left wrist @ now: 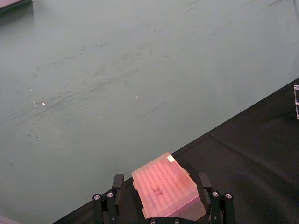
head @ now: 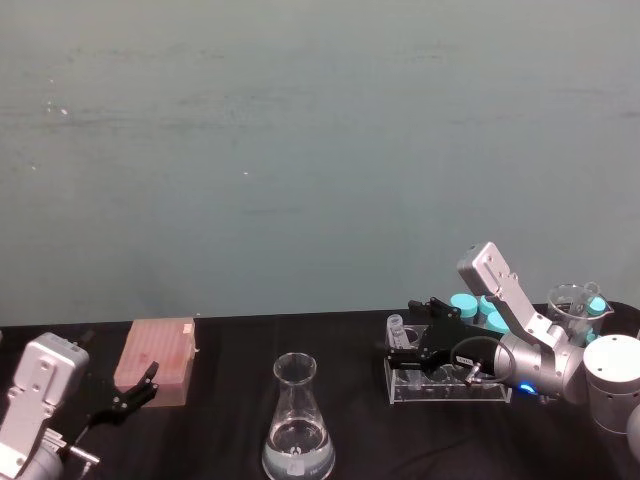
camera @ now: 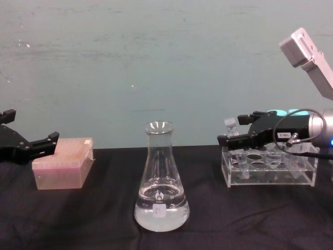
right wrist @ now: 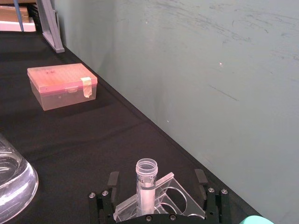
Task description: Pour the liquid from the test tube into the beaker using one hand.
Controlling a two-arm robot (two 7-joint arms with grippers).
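Straddling the racked test tube [right wrist: 146,170], fingers wide (left end effector [left wrist: 160,182] idling open, at left), the right end effector [right wrist: 156,179] is risking an off-centre pinch tipping it sideways.

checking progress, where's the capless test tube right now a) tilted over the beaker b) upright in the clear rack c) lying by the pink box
b: the test tube stands upright in the clear rack, with the open right gripper straddling it; the left gripper sits idle near the pink box.
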